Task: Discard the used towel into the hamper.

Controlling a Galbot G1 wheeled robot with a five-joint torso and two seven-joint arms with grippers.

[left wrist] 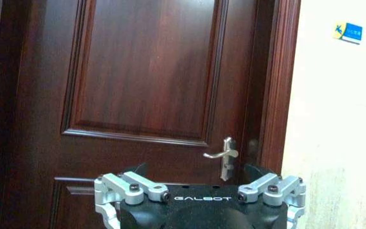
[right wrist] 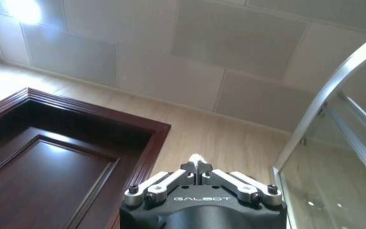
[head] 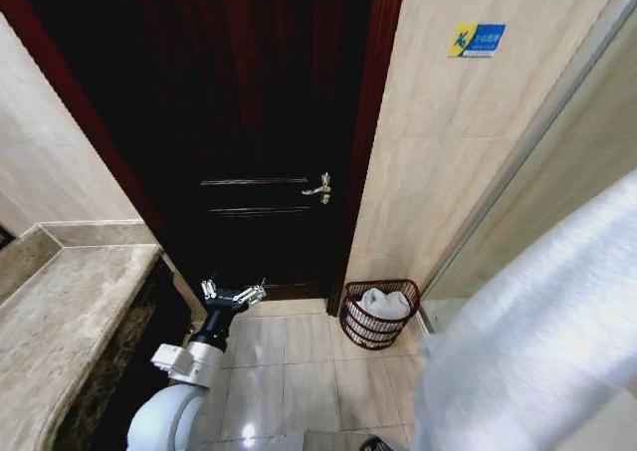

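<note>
White towel (head: 385, 303) in hamper (head: 379, 315), left gripper (head: 233, 294) spread

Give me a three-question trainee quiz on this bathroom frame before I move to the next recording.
1. True or false: the hamper stands on the floor beside the door.
2. What lies inside the hamper?
3. How do the fingers stand on each of the two grippers?

Key:
1. True.
2. A white towel.
3. The left gripper, held out towards the door, is open; the right gripper, raised and aimed up at the ceiling, is shut.
</note>
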